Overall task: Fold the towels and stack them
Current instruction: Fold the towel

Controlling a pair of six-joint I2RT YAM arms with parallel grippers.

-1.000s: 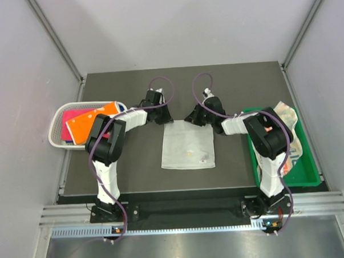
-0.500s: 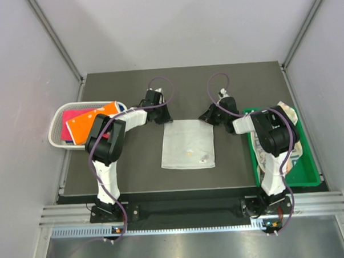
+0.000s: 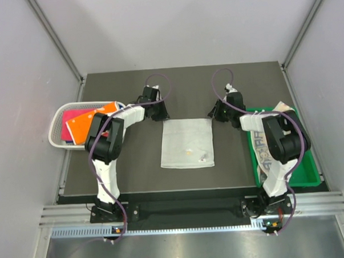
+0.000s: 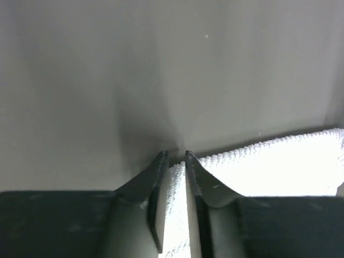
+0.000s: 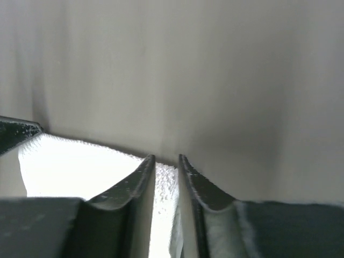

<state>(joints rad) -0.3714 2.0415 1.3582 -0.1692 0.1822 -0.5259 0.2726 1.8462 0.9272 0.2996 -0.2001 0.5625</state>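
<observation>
Both stretched forward, left hand (image 3: 159,112) and right hand (image 3: 216,113) straddle white towel (image 3: 187,143) corners.

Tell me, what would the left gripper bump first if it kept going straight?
The towel: its edge sits between the fingers of the left gripper. Past that it likely meets the table, though depth is hard to judge.

Dark table (image 3: 128,165) — white towel (image 3: 187,143) centred, basket (image 3: 56,129) left, green tray (image 3: 308,177) right.

The left tool (image 3: 160,113) and right tool (image 3: 216,113) sit low over the worktop (image 3: 128,165). A white towel (image 3: 187,142) lies flat between them, its far corners at their tips.
</observation>
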